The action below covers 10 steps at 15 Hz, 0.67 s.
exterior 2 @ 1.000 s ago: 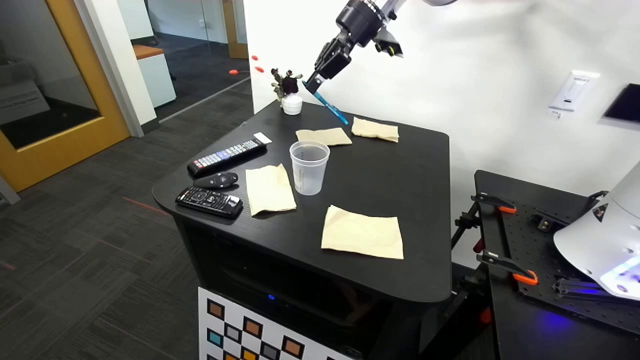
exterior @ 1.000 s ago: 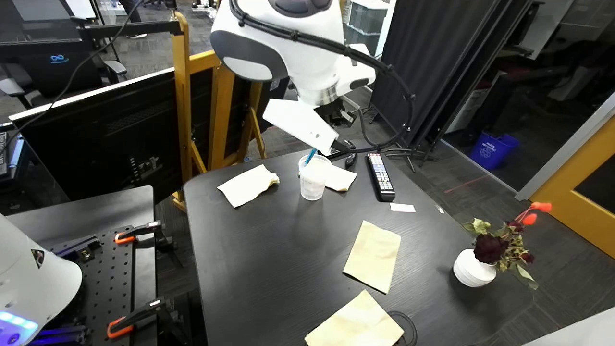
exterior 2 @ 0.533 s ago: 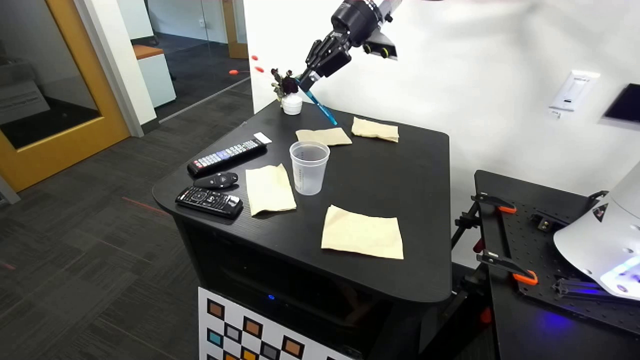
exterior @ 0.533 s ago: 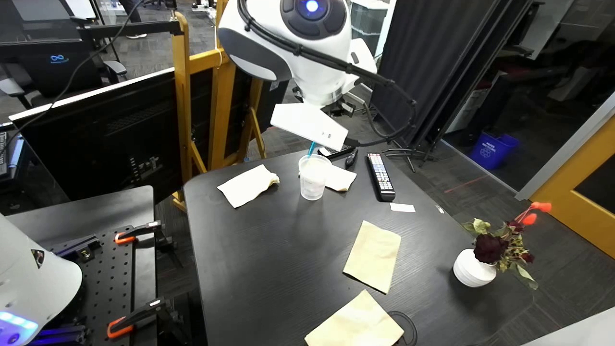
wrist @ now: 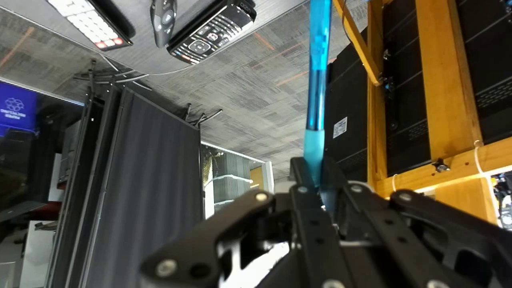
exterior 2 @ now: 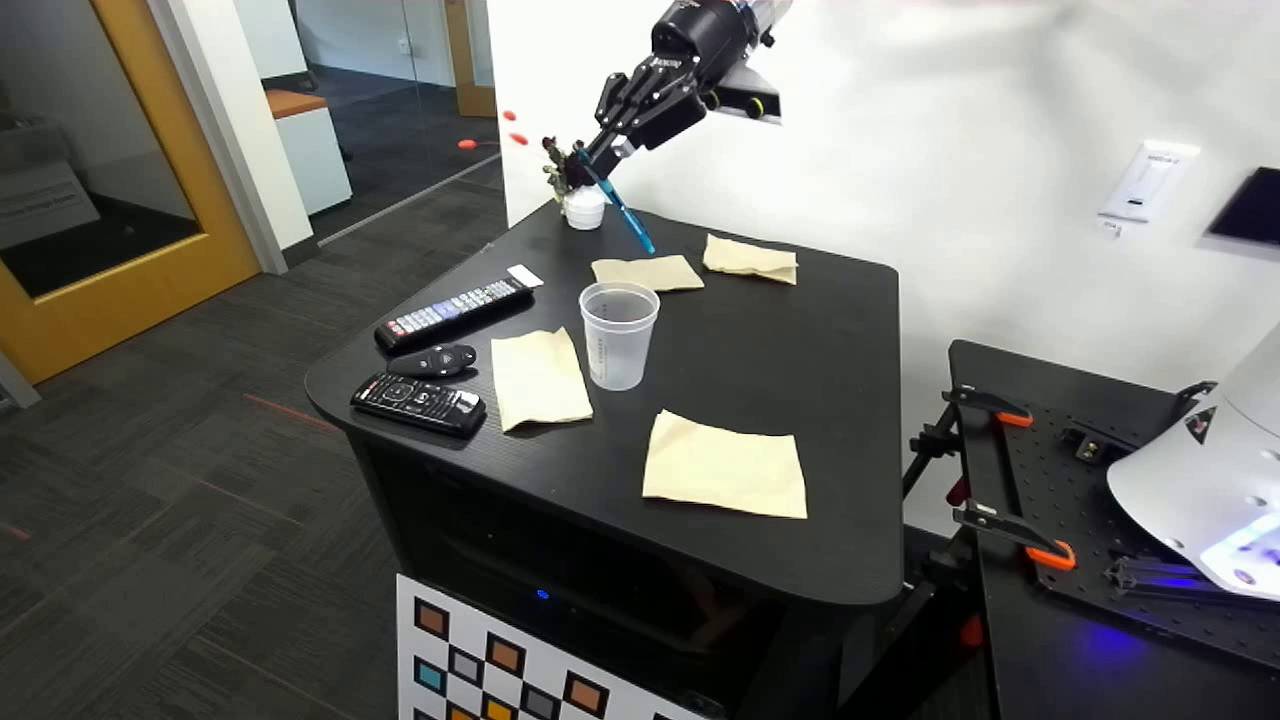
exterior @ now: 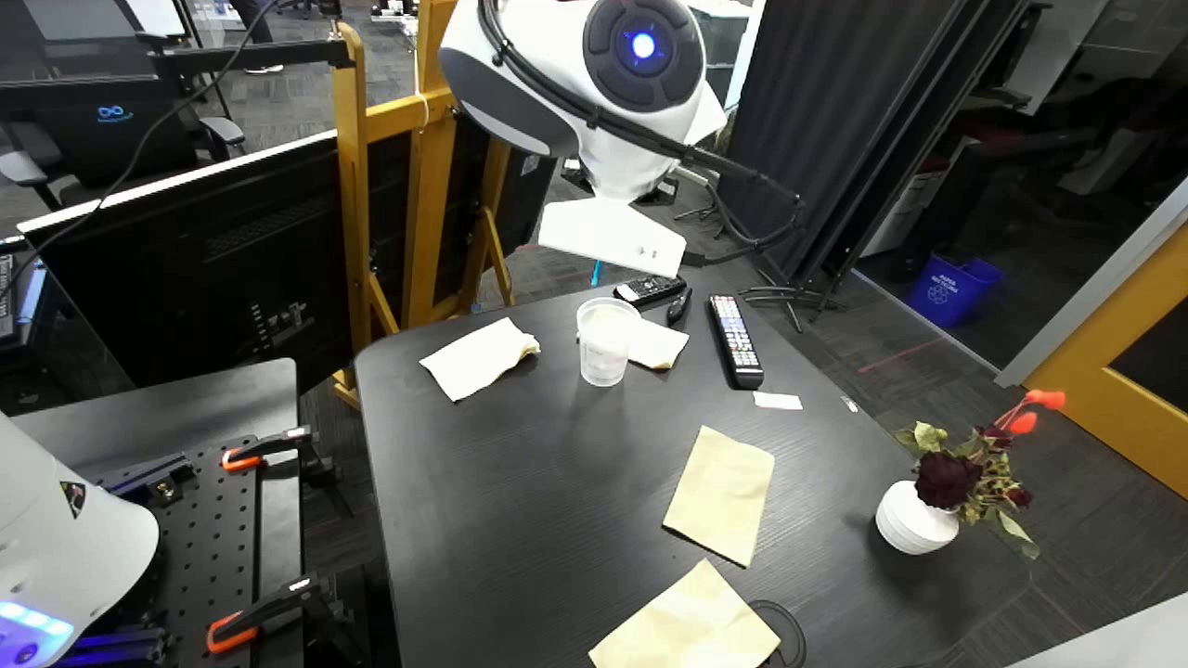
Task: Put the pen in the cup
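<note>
The blue-teal pen (exterior 2: 628, 215) is held tilted in the air, lower end towards the table. In the wrist view the pen (wrist: 318, 80) sticks out from between the fingertips. My gripper (exterior 2: 600, 160) is shut on one end of it; the black fingers also show in the wrist view (wrist: 314, 172). The translucent cup (exterior 2: 618, 345) stands upright on the black table. In both exterior views the pen's lower end appears above the cup (exterior: 605, 348) rim, apart from it. In an exterior view a white plate hides the fingers and most of the pen (exterior: 596, 273). The cup is outside the wrist view.
Folded napkins (exterior 2: 540, 380) lie around the cup, one close beside it. A long remote (exterior: 736, 339), a small remote (exterior 2: 432, 361) and a black remote (exterior 2: 420, 402) lie near the table edge. A white pot (exterior: 914, 520) with red flowers stands at another edge.
My gripper has moved with the pen still in it. The pen went left in an exterior view. It no longer overlaps the cup's rim elsewhere and is mostly behind the white plate.
</note>
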Each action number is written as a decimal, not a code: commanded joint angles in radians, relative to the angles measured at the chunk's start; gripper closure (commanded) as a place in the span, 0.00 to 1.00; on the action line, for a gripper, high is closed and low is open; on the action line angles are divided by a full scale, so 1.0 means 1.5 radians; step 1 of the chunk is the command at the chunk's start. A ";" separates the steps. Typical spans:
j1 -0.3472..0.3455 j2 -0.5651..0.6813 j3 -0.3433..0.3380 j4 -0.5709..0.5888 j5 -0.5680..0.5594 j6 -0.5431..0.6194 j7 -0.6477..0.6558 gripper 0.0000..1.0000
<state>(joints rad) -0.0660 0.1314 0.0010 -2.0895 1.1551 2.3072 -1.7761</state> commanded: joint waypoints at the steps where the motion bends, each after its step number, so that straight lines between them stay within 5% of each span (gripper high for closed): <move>1: 0.001 0.024 -0.004 0.025 0.007 -0.019 -0.050 0.97; 10: 0.004 0.100 0.008 0.080 0.007 -0.021 -0.150 0.97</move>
<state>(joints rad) -0.0581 0.2296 0.0090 -2.0287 1.1551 2.3024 -1.9591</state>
